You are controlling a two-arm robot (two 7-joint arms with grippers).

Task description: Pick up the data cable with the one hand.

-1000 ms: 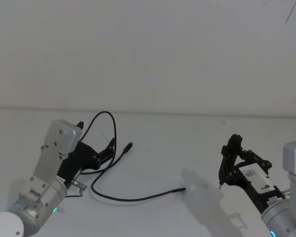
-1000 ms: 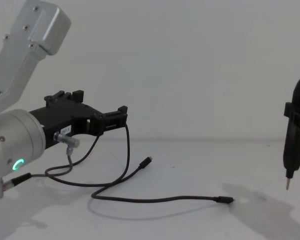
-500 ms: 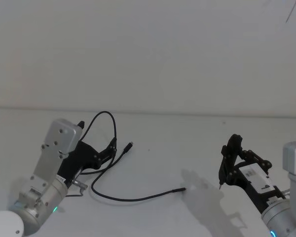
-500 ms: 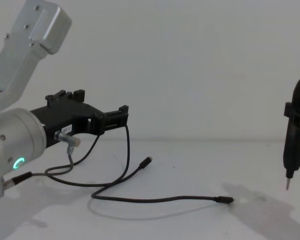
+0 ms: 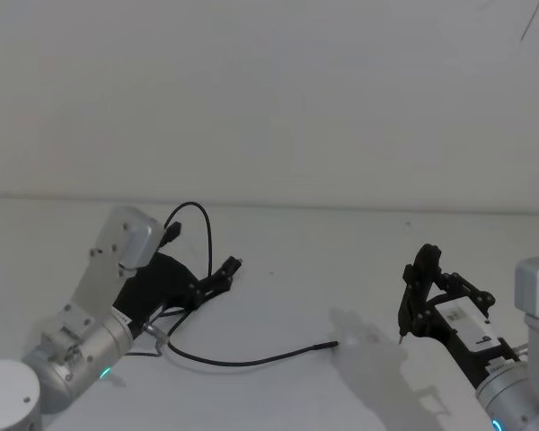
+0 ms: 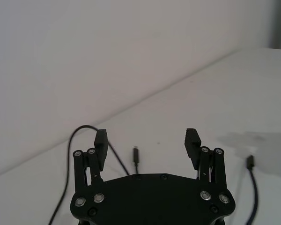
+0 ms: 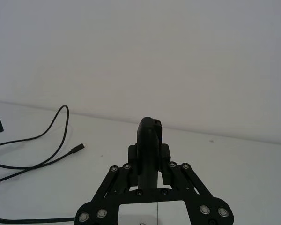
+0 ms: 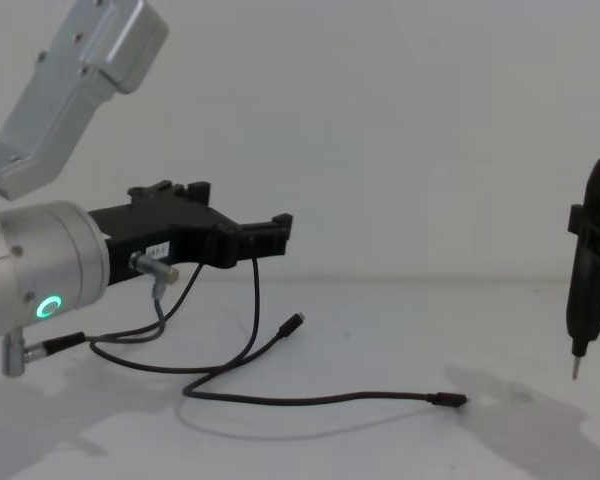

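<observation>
**Status: data cable not yet grasped**

Left gripper (image 6: pixel 146 140) hovers low over the counter (image 8: pixel 380 330), fingers spread wide with nothing between them. The data cable (image 8: pixel 310 399) lies slack on the counter. One loop arches up beside the left fingers, one plug rests just ahead of them, and the other lies well out toward the centre. Judged remaining: lower, close on a strand, lift. A short grey wire (image 8: pixel 152 264) hanging at the left wrist runs near the cable and could snag. Right gripper (image 7: pixel 149 157) is parked at the right, clamped on a pen-shaped tool (image 8: pixel 587 280), well apart.
</observation>
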